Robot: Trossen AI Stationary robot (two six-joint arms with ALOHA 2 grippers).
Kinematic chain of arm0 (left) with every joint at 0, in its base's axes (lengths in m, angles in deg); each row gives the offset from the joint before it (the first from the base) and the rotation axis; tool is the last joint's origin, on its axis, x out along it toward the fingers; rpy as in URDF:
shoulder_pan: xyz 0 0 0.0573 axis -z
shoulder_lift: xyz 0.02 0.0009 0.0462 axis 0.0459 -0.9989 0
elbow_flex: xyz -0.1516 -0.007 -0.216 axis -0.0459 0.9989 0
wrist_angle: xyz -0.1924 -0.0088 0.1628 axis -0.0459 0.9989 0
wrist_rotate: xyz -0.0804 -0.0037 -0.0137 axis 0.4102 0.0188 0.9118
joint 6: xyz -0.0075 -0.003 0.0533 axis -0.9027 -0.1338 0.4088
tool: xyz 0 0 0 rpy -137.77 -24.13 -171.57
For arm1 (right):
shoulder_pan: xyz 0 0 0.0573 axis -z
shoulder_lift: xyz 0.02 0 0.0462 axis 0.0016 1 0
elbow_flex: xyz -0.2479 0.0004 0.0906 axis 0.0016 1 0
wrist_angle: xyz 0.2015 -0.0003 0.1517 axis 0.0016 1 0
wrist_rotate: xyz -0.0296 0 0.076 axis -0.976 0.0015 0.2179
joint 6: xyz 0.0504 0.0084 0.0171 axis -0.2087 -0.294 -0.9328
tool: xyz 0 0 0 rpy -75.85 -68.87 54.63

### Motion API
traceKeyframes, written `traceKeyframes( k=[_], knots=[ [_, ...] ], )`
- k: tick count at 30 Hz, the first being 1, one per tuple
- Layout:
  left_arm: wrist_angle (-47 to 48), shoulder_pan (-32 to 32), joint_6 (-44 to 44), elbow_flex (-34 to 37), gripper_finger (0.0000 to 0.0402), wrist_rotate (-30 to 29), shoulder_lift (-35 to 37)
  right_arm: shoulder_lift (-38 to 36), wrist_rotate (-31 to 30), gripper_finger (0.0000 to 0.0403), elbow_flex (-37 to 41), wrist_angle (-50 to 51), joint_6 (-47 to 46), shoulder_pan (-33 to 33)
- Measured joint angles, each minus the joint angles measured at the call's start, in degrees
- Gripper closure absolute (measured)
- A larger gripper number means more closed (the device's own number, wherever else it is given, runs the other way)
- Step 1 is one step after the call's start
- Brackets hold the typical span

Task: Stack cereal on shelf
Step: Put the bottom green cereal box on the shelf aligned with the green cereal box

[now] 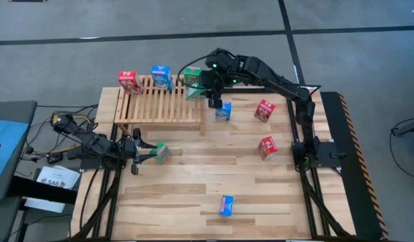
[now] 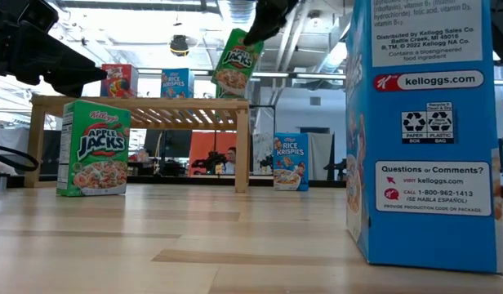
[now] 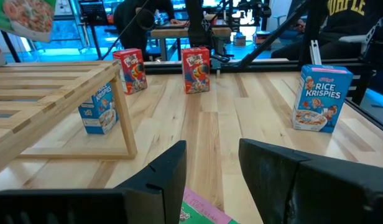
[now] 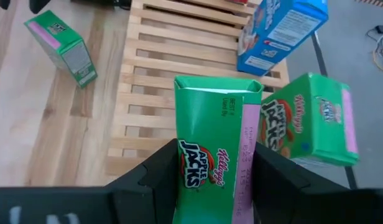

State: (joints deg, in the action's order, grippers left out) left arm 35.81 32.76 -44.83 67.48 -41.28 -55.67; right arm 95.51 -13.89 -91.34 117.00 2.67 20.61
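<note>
The wooden slatted shelf stands at the table's far left. A red cereal box, a blue one and a green one stand on it. My right gripper is shut on another green cereal box over the shelf's right end. My left gripper stays level near the table's left edge, its fingers a little apart with nothing between them. A third green box stands on the table just in front of it. I cannot tell whether they touch. My right gripper pinches the green box's upper end between its two fingers, one on each broad side. The fingers slant down from the table's right side. The box hangs tilted below them, its lower end close above the shelf's top.
On the table stand a blue box just right of the shelf, two red boxes at the right, and a blue box near the front edge. Cables lie off the left edge. People sit in the room behind.
</note>
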Motion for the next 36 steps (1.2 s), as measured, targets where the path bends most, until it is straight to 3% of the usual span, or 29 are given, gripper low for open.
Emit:
traceKeyframes(
  k=[24,36],
  knots=[
    [0.00,-0.01,0.00,0.00,0.0264,0.00,0.00,0.02,0.02,0.0208,3.78,-2.12,-0.75,0.07],
    [-0.01,-0.02,0.00,0.00,0.0264,0.00,0.00,0.02,-0.04,0.0143,3.78,-3.37,-0.71,0.45]
  ],
)
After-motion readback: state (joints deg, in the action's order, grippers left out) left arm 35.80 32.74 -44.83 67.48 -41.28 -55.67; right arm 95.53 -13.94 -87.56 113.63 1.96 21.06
